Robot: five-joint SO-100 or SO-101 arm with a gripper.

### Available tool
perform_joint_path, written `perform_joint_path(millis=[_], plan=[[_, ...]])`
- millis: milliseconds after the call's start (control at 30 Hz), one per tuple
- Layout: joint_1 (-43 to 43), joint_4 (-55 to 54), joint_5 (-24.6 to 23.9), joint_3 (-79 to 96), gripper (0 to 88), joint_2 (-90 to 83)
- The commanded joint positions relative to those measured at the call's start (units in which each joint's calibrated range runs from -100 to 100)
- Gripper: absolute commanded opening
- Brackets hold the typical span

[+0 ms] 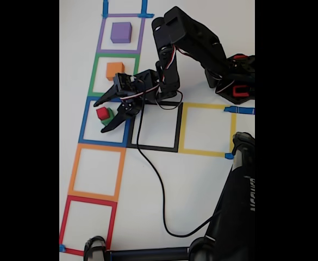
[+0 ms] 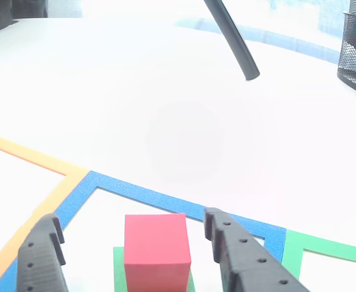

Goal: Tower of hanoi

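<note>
While the arm reaches over the taped grid in the fixed view, the gripper (image 1: 105,115) is spread wide, one finger either side of a red cube (image 1: 102,113) that sits on a green block (image 1: 108,116) inside the blue square (image 1: 85,124). Nothing's clamped yet as far as I can see. Further up that column there's an orange cube (image 1: 114,70) in the green square (image 1: 95,70) and a purple cube (image 1: 120,32) in the purple square (image 1: 101,33), each alone.

Over in the other view, red cube (image 2: 156,249) is between the two black fingers (image 2: 238,255), nearer the right one, with gaps on both sides, so open and not touching. Green block (image 2: 119,267) pokes out underneath.

My read: early days. Only a two-piece stack exists, red looks like the next pick, and the orange and purple cubes haven't joined any stack.
</note>
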Motion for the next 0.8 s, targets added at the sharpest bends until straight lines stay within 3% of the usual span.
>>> perform_joint_path(millis=[0, 367, 767], plan=[[-0.69, -0.17, 0.36, -0.52, 23.2, -0.51], [-0.5, -0.17, 0.36, 0.66, 21.9, -0.59], [-0.78, -0.09, 0.36, 0.93, 13.5, -0.51]])
